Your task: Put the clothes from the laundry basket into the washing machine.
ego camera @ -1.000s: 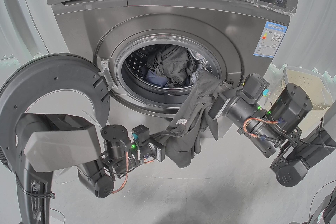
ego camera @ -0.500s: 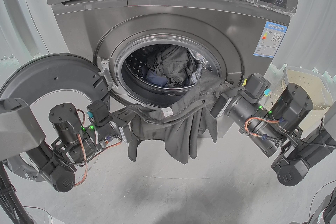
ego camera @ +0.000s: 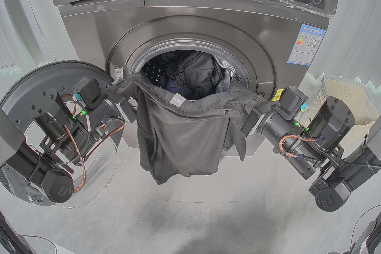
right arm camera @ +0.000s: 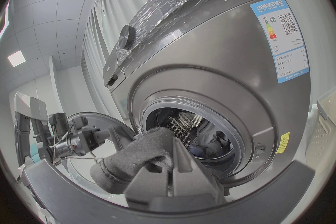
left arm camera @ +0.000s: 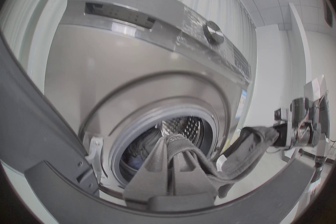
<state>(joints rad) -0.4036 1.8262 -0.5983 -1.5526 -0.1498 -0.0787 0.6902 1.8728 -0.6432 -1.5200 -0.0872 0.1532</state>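
Note:
A dark grey garment (ego camera: 180, 135) hangs slack across the front of the washing machine's round opening (ego camera: 190, 76), its waistband held at both ends. My left gripper (ego camera: 126, 97) is shut on the garment's left end by the door hinge; the left wrist view shows cloth (left arm camera: 196, 158) pinched between its fingers (left arm camera: 189, 168). My right gripper (ego camera: 248, 102) is shut on the right end at the opening's lower right; the cloth (right arm camera: 140, 156) bunches over its fingers (right arm camera: 182, 165). Dark clothes (ego camera: 196, 72) lie inside the drum. The cream laundry basket (ego camera: 351, 102) stands at the right.
The washer door (ego camera: 59, 80) hangs open to the left, behind my left arm. Grey floor (ego camera: 206, 211) lies in front of the machine. White curtains (ego camera: 24, 28) hang on both sides.
My left gripper has risen from low near the floor up to the door hinge, drawing the garment's left end out. The garment now sags between the grippers and hangs down below the opening. The right gripper barely moved.

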